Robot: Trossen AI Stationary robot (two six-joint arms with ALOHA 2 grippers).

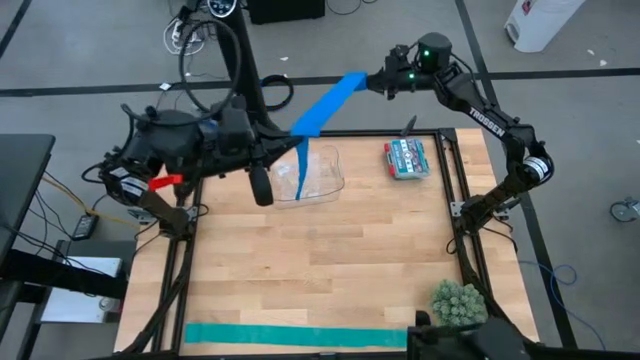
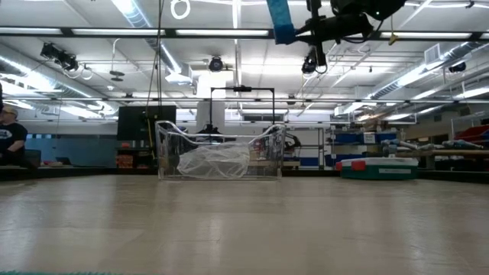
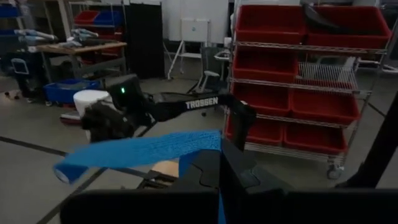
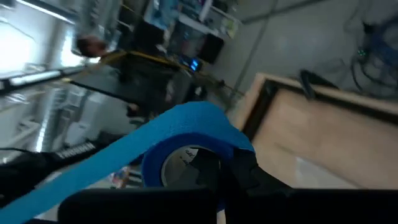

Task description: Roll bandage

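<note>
Fingers of right gripper [image 1: 372, 80] clamping bandage [image 1: 326, 105] roll end; left gripper [image 1: 292, 133] pinching strip's other end. Keeping strip taut, turns aligned while winding.

From my station I see a grey floor [image 1: 90, 50] crossed by dark tape lines around the wooden worktop [image 1: 320, 260]. Looking level across it, long ceiling light strips [image 2: 137, 32] run over an open hall, and a seated person [image 2: 11, 141] shows at the far edge. A metal rack [image 3: 298, 81] stacked with red bins [image 3: 273, 23] stands on the floor, near a cluttered bench [image 3: 74, 48].
</note>
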